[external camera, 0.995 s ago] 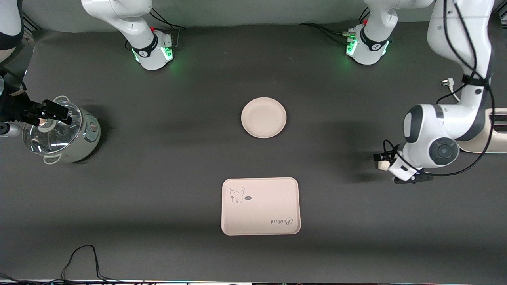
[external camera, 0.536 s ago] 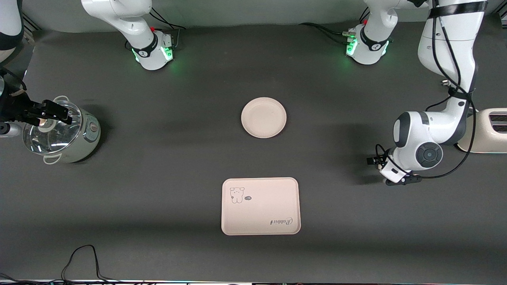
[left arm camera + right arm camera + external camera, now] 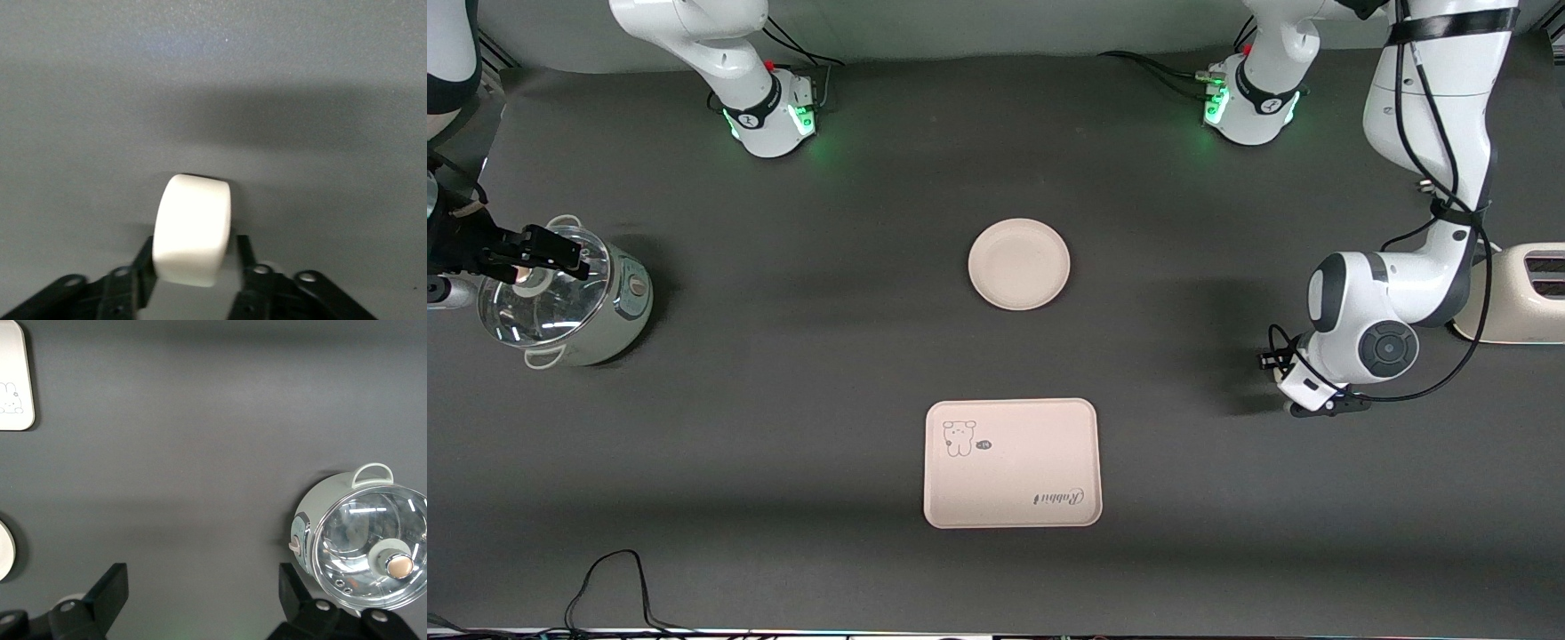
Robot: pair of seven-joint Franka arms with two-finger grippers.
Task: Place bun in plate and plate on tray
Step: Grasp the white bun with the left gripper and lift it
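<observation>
My left fingers (image 3: 193, 283) are closing on the bun (image 3: 193, 230), low at the desk (image 3: 783, 356) toward the left arm's end. My right fingers (image 3: 200, 593) wait spread wide above the pot (image 3: 560, 298). The plate (image 3: 1019, 264) sits mid-desk, with the tray (image 3: 1011, 462) nearer the front camera.

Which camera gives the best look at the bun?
The left wrist view: the bun fills the foreground between the left gripper's fingers, which are closing on it. The front view hides it under the left arm, and the right wrist view doesn't show it.
</observation>
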